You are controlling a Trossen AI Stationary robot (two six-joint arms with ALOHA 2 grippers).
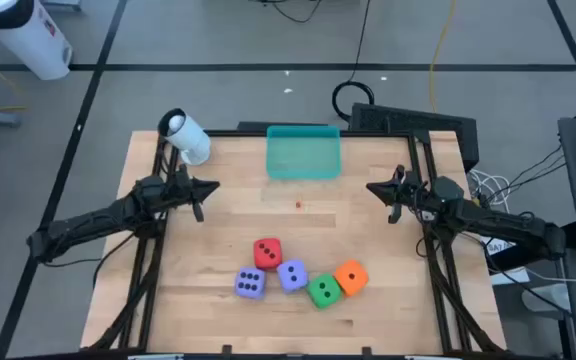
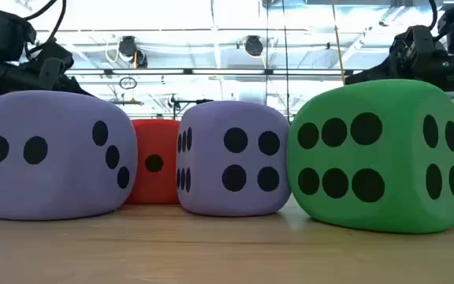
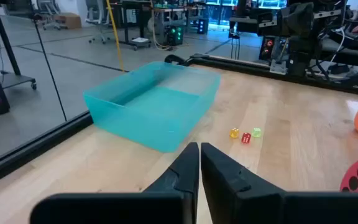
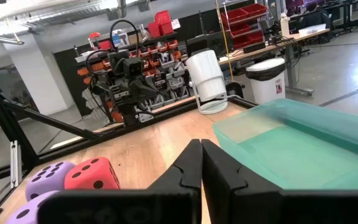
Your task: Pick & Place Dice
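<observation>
Five soft foam dice (image 1: 293, 277) cluster near the wooden table's (image 1: 218, 210) front edge; left gripper (image 1: 208, 188) and right gripper (image 1: 373, 187) hover apart, both closed, empty.

Two dark, slender jointed arms, left arm (image 1: 108, 218) and right arm (image 1: 488, 218), with tapered matte-black fingers (image 3: 185, 171).

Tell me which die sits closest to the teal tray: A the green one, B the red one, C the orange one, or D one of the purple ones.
B: in the high view the red die lies at the tray-side edge of the cluster, nearest the teal tray, with the green die, orange die and both purple dice farther from it.
</observation>
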